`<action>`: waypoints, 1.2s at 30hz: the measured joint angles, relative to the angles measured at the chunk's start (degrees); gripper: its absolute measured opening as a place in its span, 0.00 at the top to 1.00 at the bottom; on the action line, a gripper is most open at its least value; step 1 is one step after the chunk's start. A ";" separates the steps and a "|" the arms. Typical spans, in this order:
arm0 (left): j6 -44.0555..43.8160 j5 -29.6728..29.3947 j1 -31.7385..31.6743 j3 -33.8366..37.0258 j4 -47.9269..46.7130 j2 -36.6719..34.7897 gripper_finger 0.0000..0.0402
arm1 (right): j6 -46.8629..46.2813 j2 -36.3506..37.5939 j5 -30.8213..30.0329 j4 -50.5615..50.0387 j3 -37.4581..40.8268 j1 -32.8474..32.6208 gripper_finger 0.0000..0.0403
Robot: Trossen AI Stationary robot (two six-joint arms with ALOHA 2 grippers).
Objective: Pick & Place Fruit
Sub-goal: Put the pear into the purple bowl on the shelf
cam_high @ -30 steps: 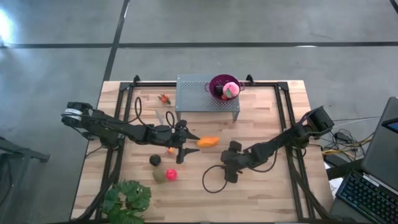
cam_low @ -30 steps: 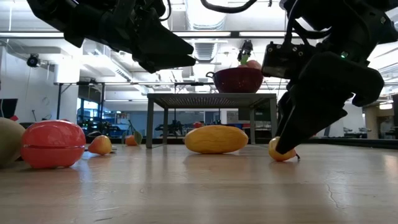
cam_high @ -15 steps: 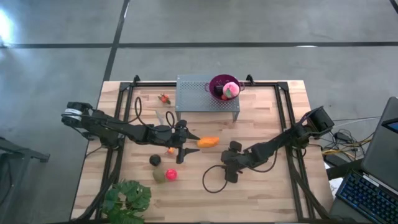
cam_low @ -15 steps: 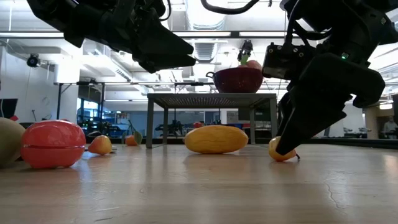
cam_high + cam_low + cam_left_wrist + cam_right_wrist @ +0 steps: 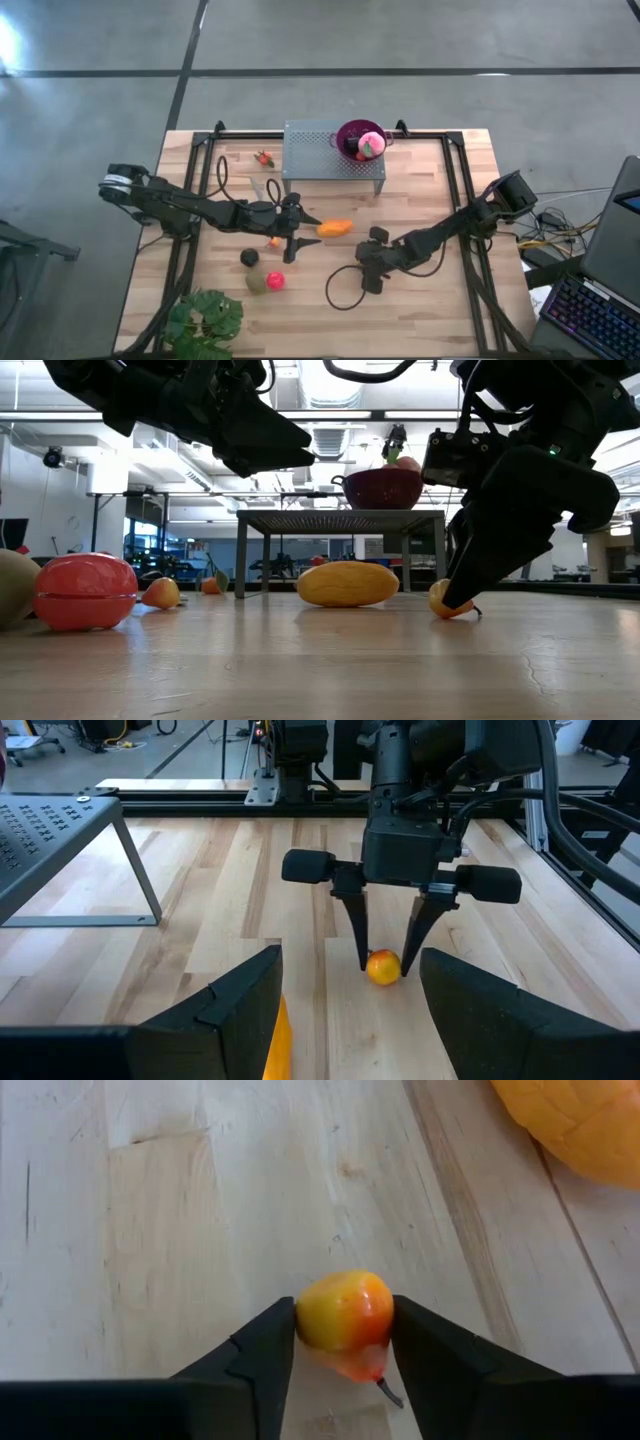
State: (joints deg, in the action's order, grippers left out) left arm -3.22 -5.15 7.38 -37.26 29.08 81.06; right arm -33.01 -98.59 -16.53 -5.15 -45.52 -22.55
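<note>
Pinching the small orange-yellow fruit (image 5: 345,1318) near the tabletop's middle, the right gripper (image 5: 386,963) looks barely seated on it, so that rounded piece could squirt free on lifting, while the left gripper (image 5: 290,240) hovers open.

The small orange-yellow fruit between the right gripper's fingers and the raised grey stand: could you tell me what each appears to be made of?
The small orange-yellow fruit looks like smooth moulded plastic or foam: even glossy skin, painted red blush, thin dark stem. The raised grey stand looks like matte perforated sheet metal on thin legs, its top dotted with regular holes.
</note>
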 joint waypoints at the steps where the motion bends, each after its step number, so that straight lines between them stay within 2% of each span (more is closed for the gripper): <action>1: -0.01 0.00 0.01 0.00 0.00 0.00 0.39 | 0.00 0.00 0.00 0.00 0.00 0.00 0.63; 7: -0.02 0.00 0.01 0.00 0.00 0.00 0.39 | 0.05 0.00 0.00 0.00 0.00 0.00 0.67; 14: -0.01 0.00 0.01 0.00 0.00 0.00 0.39 | 0.20 0.00 0.00 0.00 0.00 0.00 0.64; 26: 0.00 0.00 0.00 0.00 -0.02 0.00 0.39 | 1.06 0.75 0.33 -0.73 -1.38 0.00 0.66; 31: 0.00 0.00 0.02 0.00 -0.11 0.00 0.39 | 3.18 2.05 0.61 -5.60 -4.40 0.00 0.64; 36: -0.01 0.00 0.01 0.00 -0.11 0.00 0.39 | 5.25 3.86 0.59 -14.19 -9.62 0.24 0.67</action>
State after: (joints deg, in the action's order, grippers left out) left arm -3.24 -5.15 7.38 -37.26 28.97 81.06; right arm -27.77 -94.72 -15.94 -19.33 -55.14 -22.31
